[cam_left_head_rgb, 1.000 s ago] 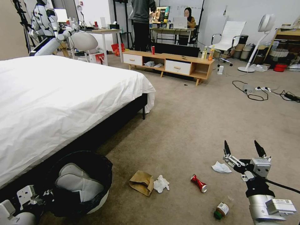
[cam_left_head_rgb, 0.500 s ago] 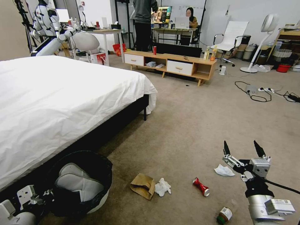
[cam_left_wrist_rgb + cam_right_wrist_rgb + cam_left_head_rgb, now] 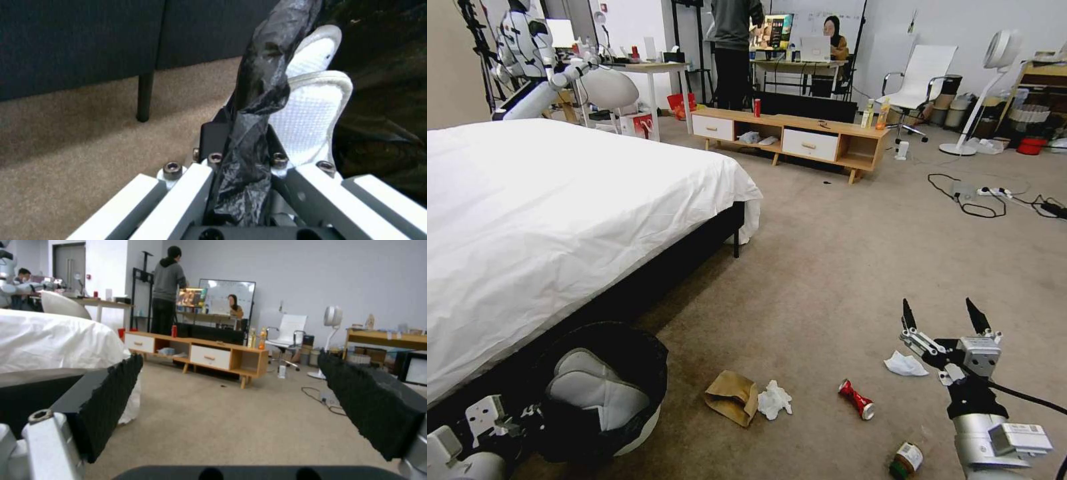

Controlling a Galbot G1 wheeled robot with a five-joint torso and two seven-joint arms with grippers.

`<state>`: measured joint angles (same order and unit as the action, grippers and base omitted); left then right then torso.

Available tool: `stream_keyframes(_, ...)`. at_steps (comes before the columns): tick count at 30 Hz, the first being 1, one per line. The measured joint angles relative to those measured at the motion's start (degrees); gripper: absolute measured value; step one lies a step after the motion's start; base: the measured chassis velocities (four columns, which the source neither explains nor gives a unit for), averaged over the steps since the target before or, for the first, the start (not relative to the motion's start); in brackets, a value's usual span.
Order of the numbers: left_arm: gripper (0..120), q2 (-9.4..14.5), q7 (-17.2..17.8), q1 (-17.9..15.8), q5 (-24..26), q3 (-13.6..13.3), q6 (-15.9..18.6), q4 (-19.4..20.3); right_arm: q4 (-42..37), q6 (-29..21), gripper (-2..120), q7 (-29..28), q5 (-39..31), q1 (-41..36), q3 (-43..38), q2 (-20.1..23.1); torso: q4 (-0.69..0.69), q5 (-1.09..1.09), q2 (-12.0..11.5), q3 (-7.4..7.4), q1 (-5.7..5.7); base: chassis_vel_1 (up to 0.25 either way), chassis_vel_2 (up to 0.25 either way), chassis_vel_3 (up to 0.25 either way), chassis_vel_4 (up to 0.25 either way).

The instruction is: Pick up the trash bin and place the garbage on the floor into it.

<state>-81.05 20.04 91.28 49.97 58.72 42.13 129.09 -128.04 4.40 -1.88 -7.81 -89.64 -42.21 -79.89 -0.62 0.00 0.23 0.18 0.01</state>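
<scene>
Left gripper point(image 3: 242, 160) pinches the trash bin point(image 3: 602, 393) rim beside the bed point(image 3: 560, 200). Right gripper point(image 3: 940, 317) hovers over the floor point(image 3: 827, 267) — jaws spread wide — near a tissue point(image 3: 904, 365).

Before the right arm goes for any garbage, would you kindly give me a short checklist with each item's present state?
1. Left gripper shut on the trash bin rim: ok.
2. Right gripper open and empty: ok.
3. Bin mouth free: not ok, white shoes lie inside.
4. Crushed red can, tissues, brown paper bag on the floor: ok.
5. Small bottle fully in view: not ok.
</scene>
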Motion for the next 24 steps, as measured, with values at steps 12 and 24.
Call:
stream_keyframes(12,2,-0.93,-0.29,0.08,-1.41,-1.32,0.00,-0.01,-0.84,-12.99,100,-5.59,-15.77,4.04,4.01,5.04,0.02,0.00,0.00,0.00,0.00,0.000,0.000,0.000,0.000)
stream_keyframes(24,2,-0.59,-0.93,-0.38,-3.19,-3.23,0.00,-0.91,0.19,-32.13,100,-20.34,-41.39,9.60,12.32,16.59,0.00,0.00,0.00,0.00,0.00,0.000,0.000,0.000,0.000)
